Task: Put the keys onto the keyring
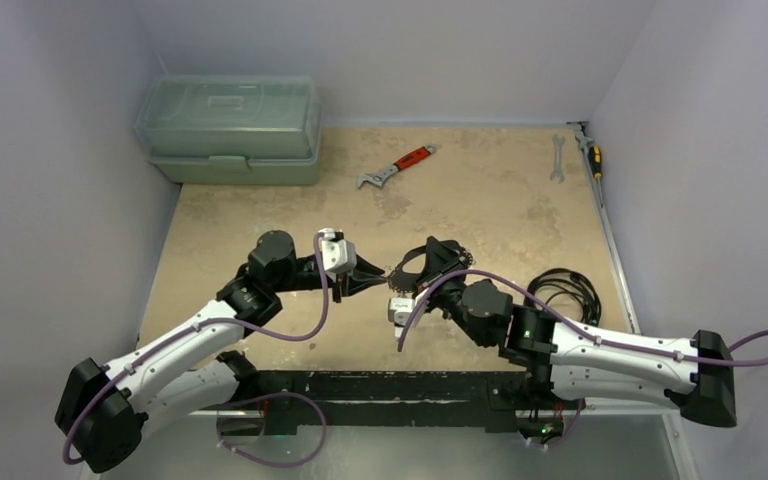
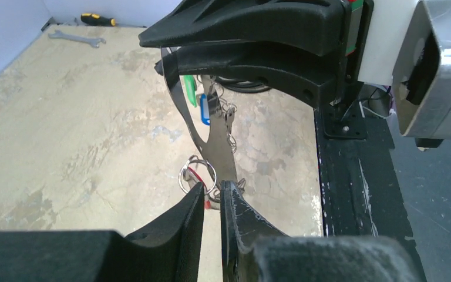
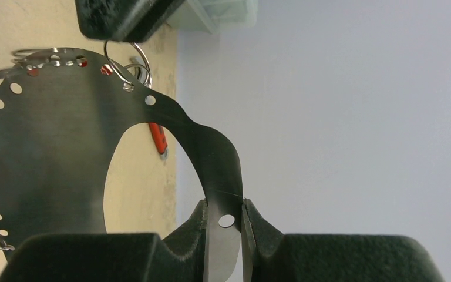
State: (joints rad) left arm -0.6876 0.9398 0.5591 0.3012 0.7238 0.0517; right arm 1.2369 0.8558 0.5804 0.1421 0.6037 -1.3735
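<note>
Top external view: tan table (image 1: 480,200) with a green toolbox (image 1: 230,130) in the far-left corner. Both arms reach in from the near edge and meet mid-table. Black cable coil (image 1: 565,292) lies near right, beside the right arm. Red-handled wrench (image 1: 397,167) sits far centre. Spanner (image 1: 557,157) and screwdriver (image 1: 590,155) sit far right, by the wall.

Right wrist: right gripper (image 3: 224,205) has its jaws pressed onto the tail of a dark perforated plate (image 3: 53,153). The plate is flat, with a big cutout and a row of small holes along its edge. It is held clear of the table, between the two grippers.

Left wrist: plate shows edge-on and runs down to the left gripper (image 2: 212,188). The keys (image 2: 205,110) hang off the plate, with blue and green tags showing plus a short chain, all off the table. A red tag shows lower down, at the fingertips.

Keyring (image 2: 198,174) is a thin silvery wire ring at the plate's edge, right at the left fingertips. Left jaws are nearly together, with only a slit between them, not pinching that ring. Right wrist agrees: the ring hangs out from under the left fingertip, against the plate's holed rim. Can't tell whether it goes through a hole.
</note>
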